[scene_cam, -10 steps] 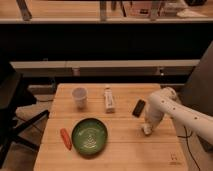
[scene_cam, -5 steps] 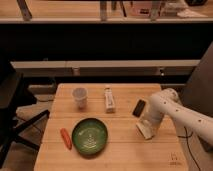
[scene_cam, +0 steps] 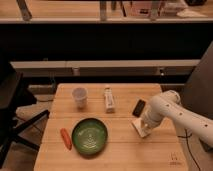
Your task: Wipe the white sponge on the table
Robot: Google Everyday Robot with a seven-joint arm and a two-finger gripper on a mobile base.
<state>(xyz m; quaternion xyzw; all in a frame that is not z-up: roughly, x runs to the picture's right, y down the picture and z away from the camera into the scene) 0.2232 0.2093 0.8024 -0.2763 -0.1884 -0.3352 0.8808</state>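
The white sponge point(scene_cam: 139, 129) is held in my gripper just above the light wooden table point(scene_cam: 125, 152), right of the middle. My gripper point(scene_cam: 145, 123) points down at the end of the white arm that reaches in from the right. It holds the sponge and hides the sponge's right part. Only the sponge's left side shows beside it. A small dark logo mark point(scene_cam: 173, 161) is at the table's front right corner.
A black phone-like slab point(scene_cam: 139, 107) lies just behind the gripper. A white tube-shaped bottle point(scene_cam: 108, 99) and a white cup point(scene_cam: 79, 97) stand at the back. A green bowl point(scene_cam: 90, 135) and an orange carrot point(scene_cam: 65, 138) are at the front left. A black chair point(scene_cam: 10, 100) stands left of the table.
My gripper has shifted a little to the left over the table, and the sponge in it has moved with it. Nothing else has moved.
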